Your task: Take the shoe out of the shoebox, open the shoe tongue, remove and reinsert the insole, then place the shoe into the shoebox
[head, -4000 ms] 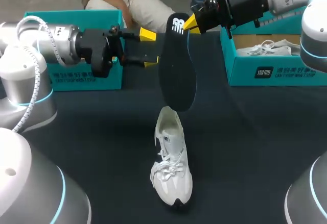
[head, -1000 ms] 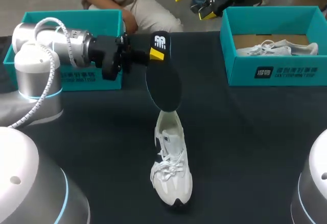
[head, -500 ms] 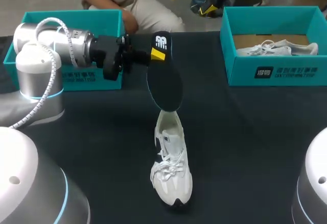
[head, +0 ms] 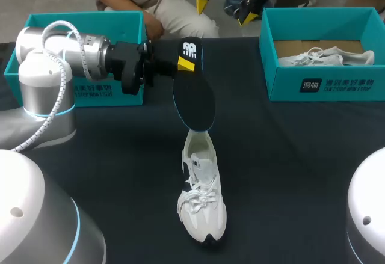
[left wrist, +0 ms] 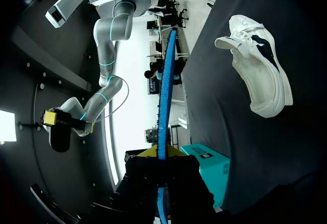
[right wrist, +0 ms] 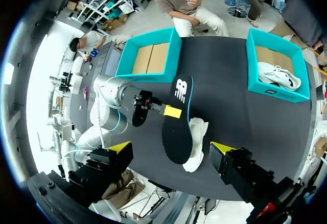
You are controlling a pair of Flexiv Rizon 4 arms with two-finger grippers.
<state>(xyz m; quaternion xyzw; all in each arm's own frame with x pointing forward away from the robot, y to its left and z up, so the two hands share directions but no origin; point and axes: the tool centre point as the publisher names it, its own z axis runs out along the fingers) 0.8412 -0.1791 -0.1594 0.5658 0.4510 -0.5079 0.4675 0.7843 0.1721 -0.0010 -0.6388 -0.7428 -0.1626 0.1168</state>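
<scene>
Insole [head: 194,95] near-vertical, toe apparently downward

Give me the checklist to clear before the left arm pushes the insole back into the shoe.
1. Left gripper shut on insole: ok.
2. Insole's lower end above the heel opening of the shoe: ok; whether it touches, cannot tell.
3. Shoe upright on table: ok.
4. Shoe's opening wide enough for the insole: cannot tell.
5. Right gripper open, raised clear of the insole: ok.
6. Shoebox by the left arm empty, ready for the shoe: ok.
</scene>
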